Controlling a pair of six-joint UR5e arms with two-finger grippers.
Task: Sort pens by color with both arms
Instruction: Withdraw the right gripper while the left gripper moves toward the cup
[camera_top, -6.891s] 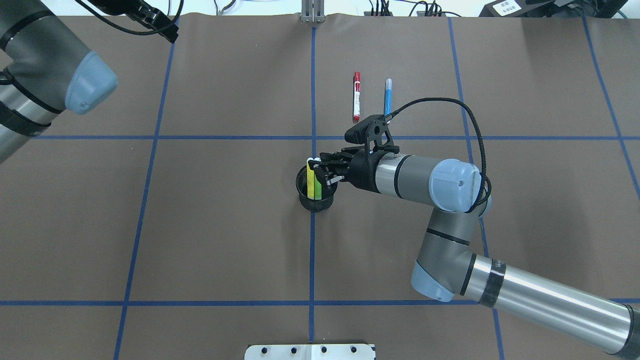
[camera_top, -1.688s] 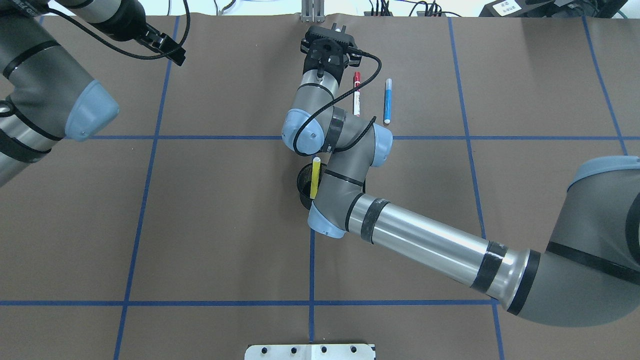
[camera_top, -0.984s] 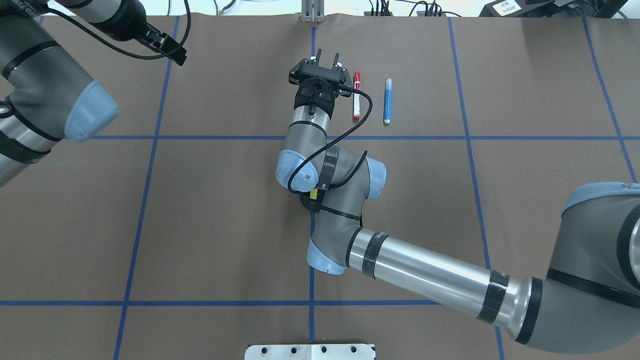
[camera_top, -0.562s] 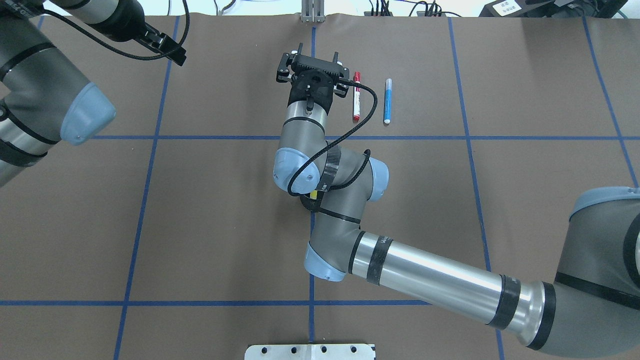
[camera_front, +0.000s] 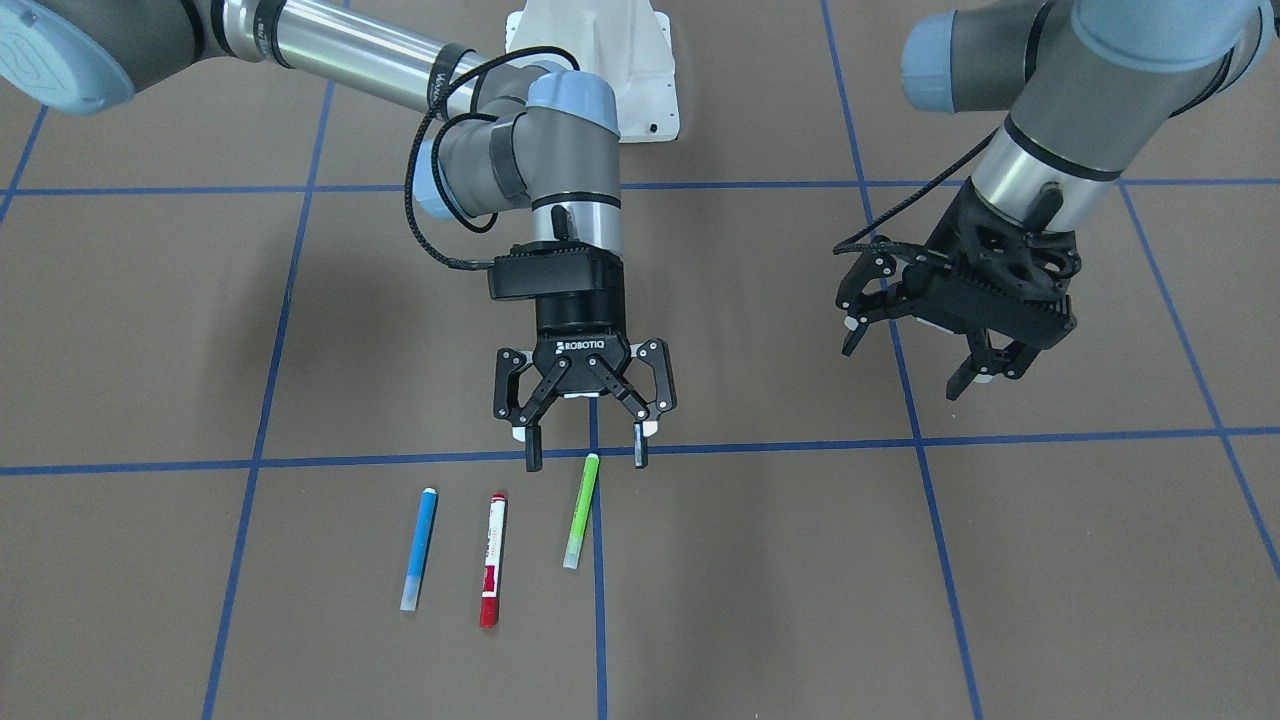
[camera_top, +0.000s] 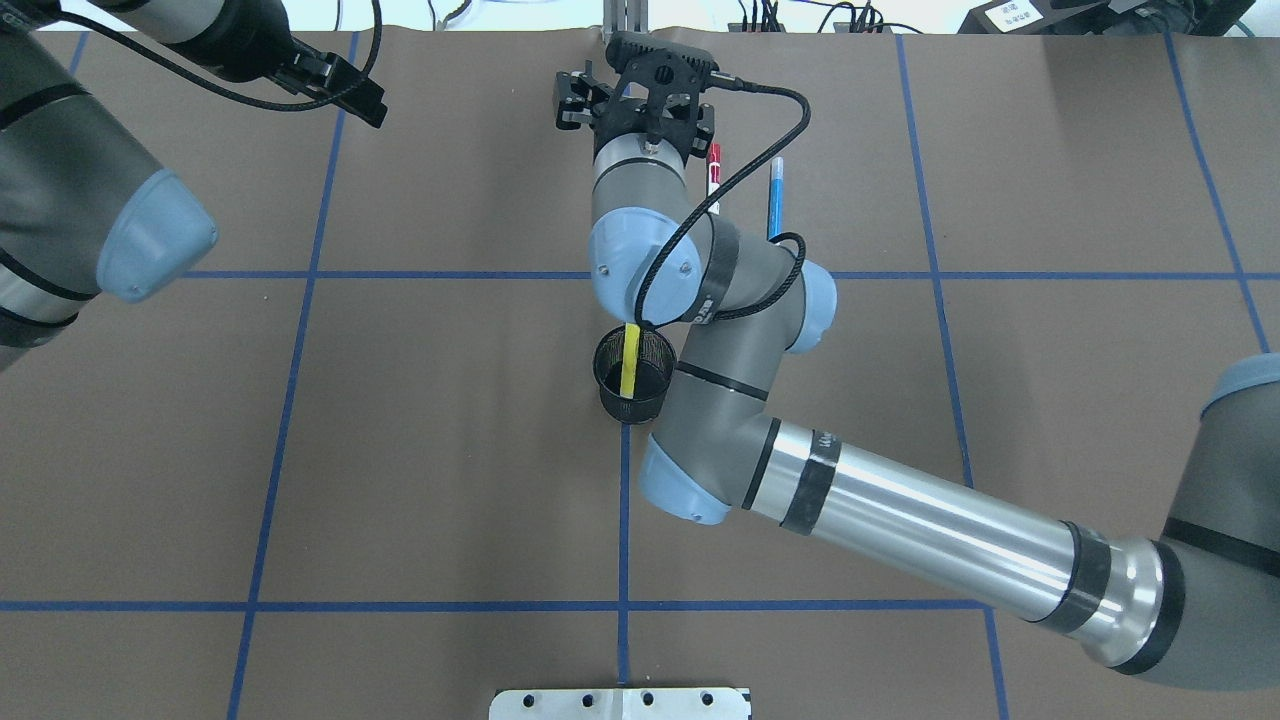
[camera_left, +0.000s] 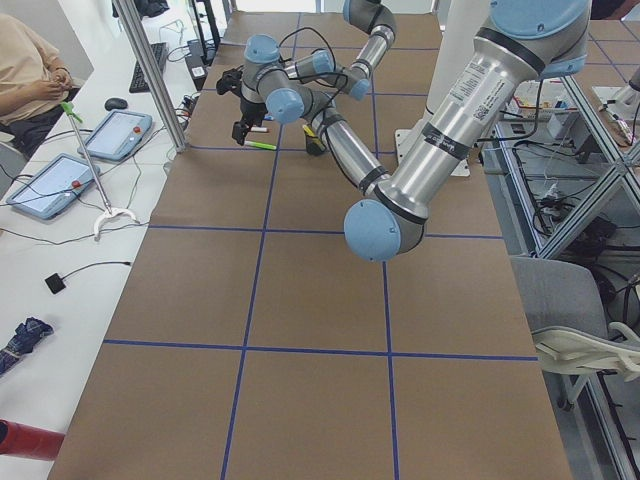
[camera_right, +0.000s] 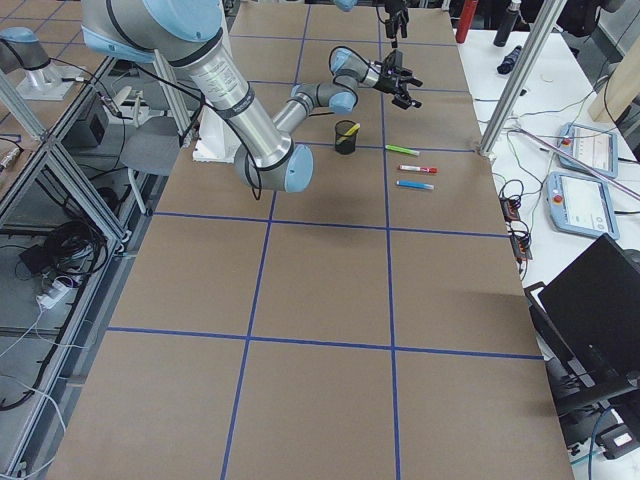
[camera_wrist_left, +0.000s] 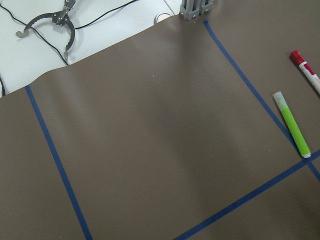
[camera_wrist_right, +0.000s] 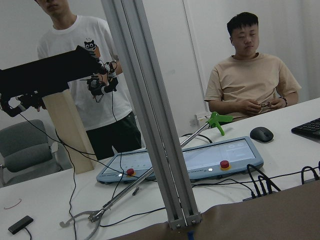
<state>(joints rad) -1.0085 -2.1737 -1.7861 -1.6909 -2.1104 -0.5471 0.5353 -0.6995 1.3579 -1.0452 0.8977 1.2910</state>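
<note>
In the front-facing view my right gripper (camera_front: 586, 460) is open and empty, its fingertips high above the level of the green pen (camera_front: 580, 510), which lies flat on the table. The red-capped white pen (camera_front: 492, 558) and the blue pen (camera_front: 419, 547) lie in a row beside it. The yellow pen (camera_top: 629, 362) stands in the black mesh cup (camera_top: 634, 378). My left gripper (camera_front: 905, 368) is open and empty, hanging above the table well to the side. The left wrist view shows the green pen (camera_wrist_left: 292, 125) and the red pen's cap (camera_wrist_left: 303, 65).
The right arm's elbow (camera_top: 720, 300) hangs over the table beside the cup. The robot's white pedestal base (camera_front: 600, 60) stands at the table's near edge. An aluminium post (camera_top: 623, 22) stands at the far edge, with operators and teach pendants (camera_wrist_right: 200, 160) beyond it.
The right arm took the green pen from the cup to the far side; the pen now lies on the table. The wrist has since shifted, uncovering the yellow pen. The left arm moved slightly.
</note>
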